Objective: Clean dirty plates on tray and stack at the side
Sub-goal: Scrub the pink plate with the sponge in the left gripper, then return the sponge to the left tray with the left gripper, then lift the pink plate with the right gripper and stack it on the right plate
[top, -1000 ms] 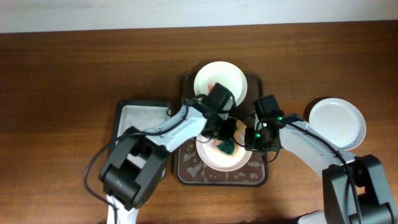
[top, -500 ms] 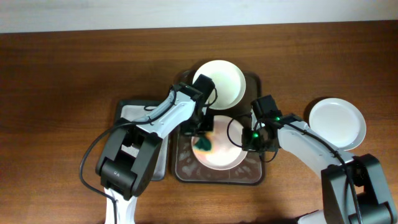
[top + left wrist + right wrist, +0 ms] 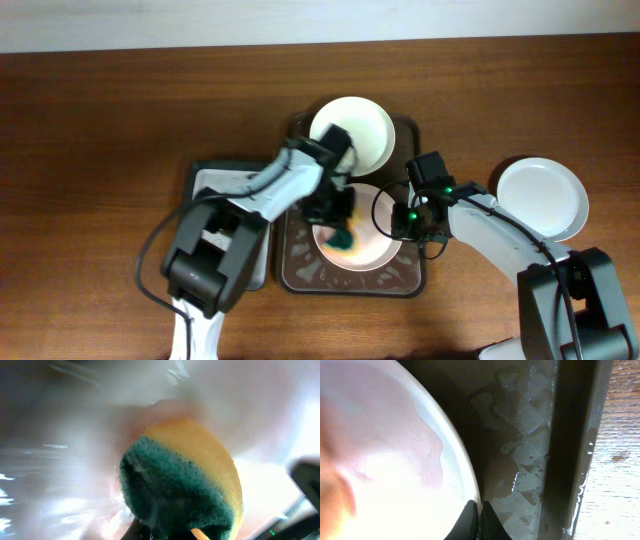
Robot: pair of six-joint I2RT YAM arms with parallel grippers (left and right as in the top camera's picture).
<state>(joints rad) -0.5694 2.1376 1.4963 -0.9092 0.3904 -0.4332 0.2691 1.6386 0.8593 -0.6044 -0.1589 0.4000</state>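
Plate (image 3: 372,252) sits rim-clamped in right pincer (image 3: 479,507), sponge (image 3: 340,238) on it.

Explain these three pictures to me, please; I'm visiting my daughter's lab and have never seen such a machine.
These are two robot arms at a wooden table. The wide picture looks down from above. The other two come from small cameras on each arm's wrist. On the table sit a dark tray, a smaller tray beside it, and a white plate off to the side. The dark tray holds a pale plate and a pink plate. The left end effector presses a green-and-yellow sponge onto the pink plate, while the right end effector appears to pinch that plate's rim to steady it.
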